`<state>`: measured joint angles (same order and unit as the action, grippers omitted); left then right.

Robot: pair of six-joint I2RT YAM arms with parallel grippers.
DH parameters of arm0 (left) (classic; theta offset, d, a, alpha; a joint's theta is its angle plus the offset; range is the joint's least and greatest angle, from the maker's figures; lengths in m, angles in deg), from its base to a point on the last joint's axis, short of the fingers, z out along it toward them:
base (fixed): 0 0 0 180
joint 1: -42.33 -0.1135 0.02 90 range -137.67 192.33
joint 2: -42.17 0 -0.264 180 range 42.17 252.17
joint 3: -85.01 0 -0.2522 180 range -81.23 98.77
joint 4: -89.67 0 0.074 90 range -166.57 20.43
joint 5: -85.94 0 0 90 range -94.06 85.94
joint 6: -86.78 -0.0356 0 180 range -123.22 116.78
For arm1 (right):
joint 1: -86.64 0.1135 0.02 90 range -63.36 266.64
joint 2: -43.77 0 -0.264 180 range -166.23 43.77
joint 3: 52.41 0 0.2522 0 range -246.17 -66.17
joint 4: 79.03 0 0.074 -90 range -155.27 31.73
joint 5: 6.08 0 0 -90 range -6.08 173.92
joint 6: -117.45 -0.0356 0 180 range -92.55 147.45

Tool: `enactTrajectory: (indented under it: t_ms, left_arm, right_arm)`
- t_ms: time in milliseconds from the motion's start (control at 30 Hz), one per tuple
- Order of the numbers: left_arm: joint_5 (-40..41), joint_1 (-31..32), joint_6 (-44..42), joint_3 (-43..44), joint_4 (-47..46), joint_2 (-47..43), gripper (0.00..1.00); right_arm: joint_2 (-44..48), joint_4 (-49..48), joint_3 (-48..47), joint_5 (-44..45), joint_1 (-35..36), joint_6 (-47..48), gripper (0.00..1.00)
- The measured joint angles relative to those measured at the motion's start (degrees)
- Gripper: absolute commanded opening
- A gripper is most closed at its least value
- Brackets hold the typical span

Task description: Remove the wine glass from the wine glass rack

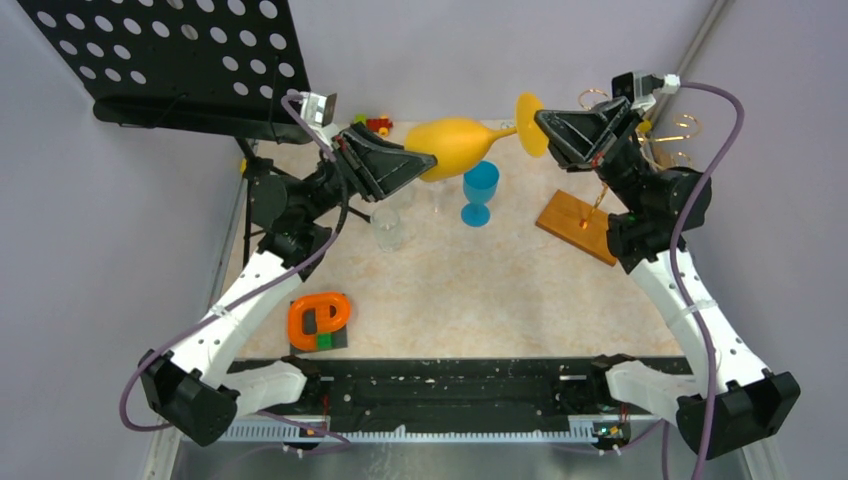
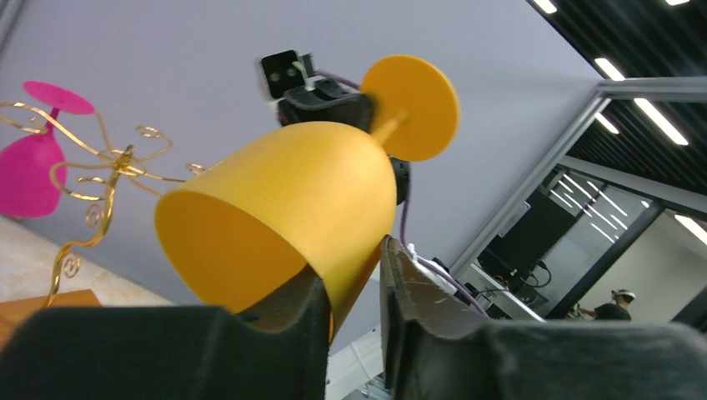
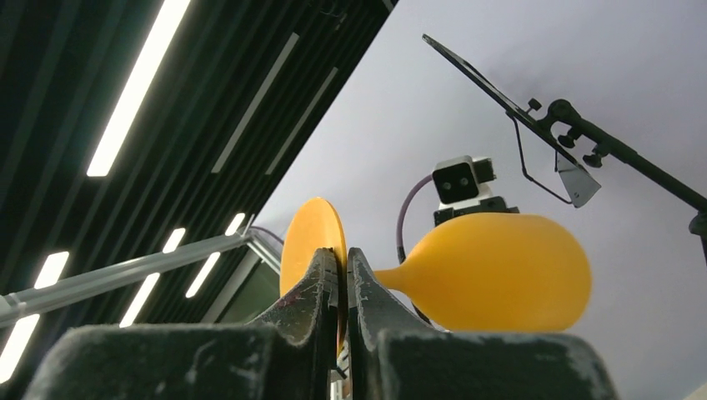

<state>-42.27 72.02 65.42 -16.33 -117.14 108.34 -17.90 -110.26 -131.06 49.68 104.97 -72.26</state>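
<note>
Beige, marble-patterned tabletop (image 1: 480, 290) fills the middle of the overhead view, with a black perforated music stand (image 1: 180, 50) over its far left corner. The left arm (image 1: 250, 290) and right arm (image 1: 690, 290) rise from the near edge and lean in toward each other at the far side.

The wine glass rack (image 1: 578, 224) stands at the right of the tabletop: an orange-brown wooden base, a thin gold pole and curled gold wire arms behind the right wrist. In the left wrist view, a pink glass (image 2: 29, 171) hangs from those arms, foot uppermost.

The wine glass (image 1: 455, 140), orange-yellow, is off the rack. It lies on its side in the air above the far middle of the tabletop, stretched between the two arms, bowl to the left and foot to the right. The left pincer (image 1: 425, 165) straddles the bowl's rim, one finger inside and one outside, still closing on the wall. The right pincer (image 1: 545, 125) is pressed onto the round foot (image 1: 530, 122), pinching the disc edge-on.

Beneath the held glass a blue glass (image 1: 480, 190) stands upright, with a clear tumbler (image 1: 388, 228) to its left. An orange ring-shaped object (image 1: 320, 318) lies near the left front. Small red and yellow pieces (image 1: 378, 124) sit at the far edge.
</note>
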Motion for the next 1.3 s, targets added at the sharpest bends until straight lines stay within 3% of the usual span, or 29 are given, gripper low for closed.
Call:
enactTrajectory:
  t_ms: [133, 200, 367, 500, 567, 967, 1300]
  left_arm:
    - [-1.7, 0.1, 0.9, 0.0, -3.0, -1.6, 0.00]
    - [-2.3, 0.4, 1.2, 0.0, -4.5, -2.5, 0.00]
    - [-3.4, 0.5, 0.8, 0.1, -5.4, -2.9, 0.00]
    - [-3.5, 0.5, -1.6, 0.1, -4.8, -3.0, 0.00]
    - [-3.0, 0.5, -3.9, 0.2, -2.8, -3.3, 0.00]
    - [10.5, 0.5, -25.8, 7.5, 31.3, -4.5, 0.00]
    - [26.1, 5.4, -41.5, 19.5, 58.7, 5.9, 0.00]
  right_arm:
    - [-0.5, -0.8, 0.8, 1.3, 0.0, -1.4, 0.00]
    - [-1.1, -0.7, 1.3, 1.2, 0.0, -2.0, 0.04]
    - [-1.7, -0.3, 1.9, 1.1, 0.2, -2.1, 0.34]
    - [-1.7, 2.9, 1.9, 1.3, 0.2, 1.0, 0.48]
    - [-1.6, 6.2, 1.9, 1.9, 0.2, 3.7, 0.50]
    - [1.2, 39.1, -0.5, 12.8, -2.2, 27.8, 0.56]
    - [5.9, 49.9, -1.2, 21.7, -5.8, 39.2, 0.53]
